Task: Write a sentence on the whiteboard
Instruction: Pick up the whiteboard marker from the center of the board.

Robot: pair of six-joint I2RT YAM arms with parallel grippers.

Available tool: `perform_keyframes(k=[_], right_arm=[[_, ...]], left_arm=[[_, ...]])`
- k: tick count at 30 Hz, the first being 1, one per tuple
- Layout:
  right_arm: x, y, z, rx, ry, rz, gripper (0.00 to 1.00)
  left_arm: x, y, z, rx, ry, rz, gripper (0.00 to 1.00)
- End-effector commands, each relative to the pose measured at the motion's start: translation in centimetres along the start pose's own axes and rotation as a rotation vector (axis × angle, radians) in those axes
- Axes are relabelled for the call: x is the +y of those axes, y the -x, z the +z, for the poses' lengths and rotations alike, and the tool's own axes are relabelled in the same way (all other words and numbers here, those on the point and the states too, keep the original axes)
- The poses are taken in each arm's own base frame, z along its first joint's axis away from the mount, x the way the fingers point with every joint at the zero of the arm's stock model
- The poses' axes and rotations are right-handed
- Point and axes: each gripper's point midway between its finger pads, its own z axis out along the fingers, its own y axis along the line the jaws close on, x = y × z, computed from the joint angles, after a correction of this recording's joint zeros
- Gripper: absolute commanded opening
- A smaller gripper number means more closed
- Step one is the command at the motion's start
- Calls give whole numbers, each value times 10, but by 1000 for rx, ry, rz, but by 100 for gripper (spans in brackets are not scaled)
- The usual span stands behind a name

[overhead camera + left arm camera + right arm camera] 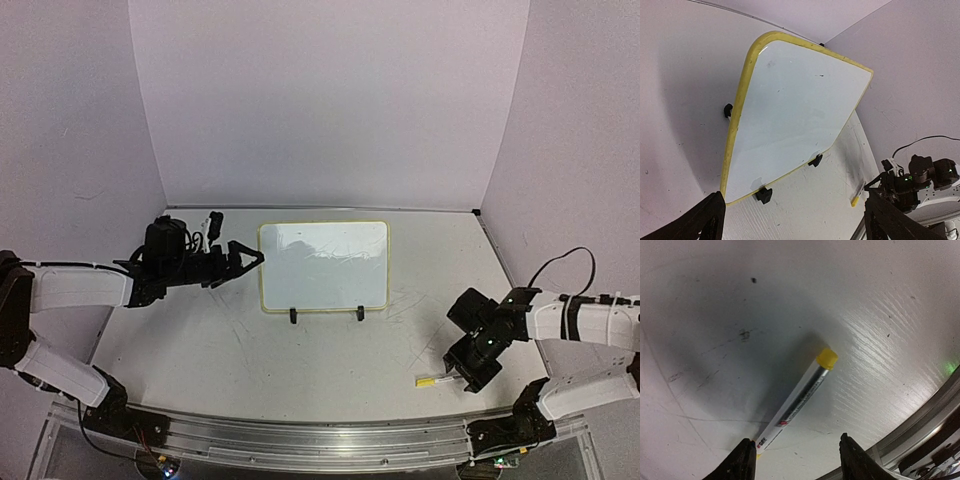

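Observation:
The whiteboard (323, 265), white with a thin yellow rim, stands tilted on black clip feet (293, 316) at the table's middle. Its face (790, 115) is blank. My left gripper (246, 257) hovers at the board's left edge, open wide and empty (792, 212). A marker (432, 380) with a white barrel and yellow cap lies flat on the table at the front right. My right gripper (461, 373) is low over it and open (795, 445). The marker's (800, 400) near end rests against the left finger (742, 460), with a gap to the right finger.
Purple walls close the table in at the back and both sides. A metal rail (320, 440) runs along the front edge, close to my right gripper (920, 415). The right arm (920, 180) shows in the left wrist view beyond the marker (858, 192).

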Motion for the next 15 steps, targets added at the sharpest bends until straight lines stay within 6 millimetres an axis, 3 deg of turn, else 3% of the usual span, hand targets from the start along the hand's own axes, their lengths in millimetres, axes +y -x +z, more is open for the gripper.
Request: perform_keyframes(k=[1,7,13,15], right_arm=[[19,-3,14,27,46,222,57],[28,-6,26,44,-26,189,52],[25,-12,33,72,-68,206,34],[27,-11,31,68,-59,208,32]], left_arm=[[-31,21,-14,-46,-80,56,98],[-37,19,-23,-50,-91,59,99],[-35,16,-22,-28,-75,67,99],[-33,17,-22,-24,-60,77,99]])
